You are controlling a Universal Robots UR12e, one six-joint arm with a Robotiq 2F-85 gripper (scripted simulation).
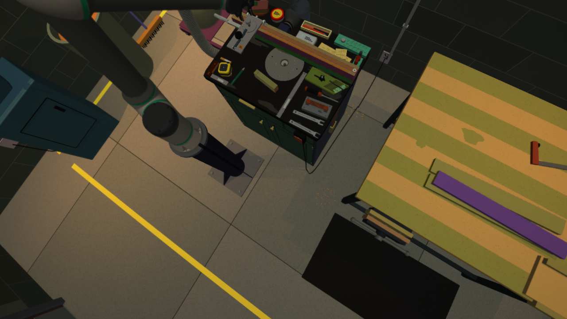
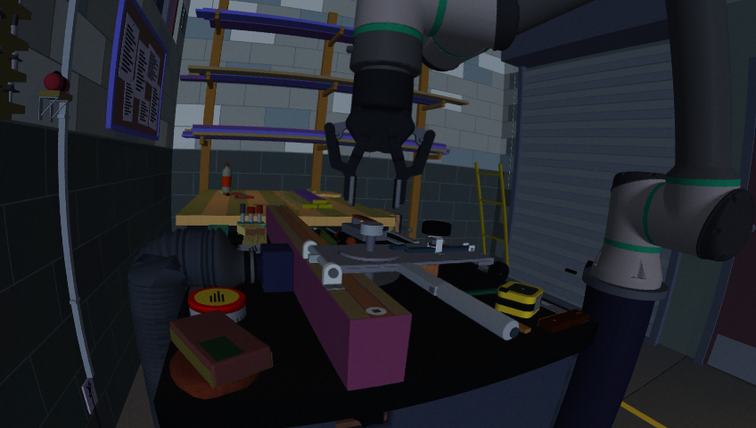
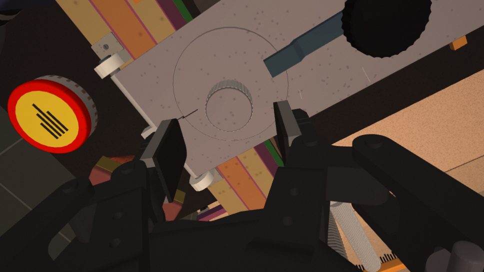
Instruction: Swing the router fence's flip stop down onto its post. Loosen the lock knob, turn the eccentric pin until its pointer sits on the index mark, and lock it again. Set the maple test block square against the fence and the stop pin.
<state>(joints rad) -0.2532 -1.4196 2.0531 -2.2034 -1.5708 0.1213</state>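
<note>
The maple test block (image 1: 265, 80) lies partly in shadow on the black router table, left of the round insert plate (image 1: 282, 65) and apart from the fence. The flip stop (image 2: 398, 256) lies flat across the long fence (image 2: 339, 297). On it stand the knurled eccentric pin (image 3: 229, 105), with its pointer line (image 3: 190, 114) on the dial circle, and the black lock knob (image 3: 386, 23). My gripper (image 2: 373, 199) hangs open just above the eccentric pin and holds nothing.
Behind the table a workbench (image 2: 286, 208) and lumber shelves (image 2: 318, 79) stand against the block wall. A red-and-yellow tin (image 3: 50, 115) and a sanding block (image 2: 220, 347) sit left of the fence, a tape measure (image 2: 519, 298) to the right.
</note>
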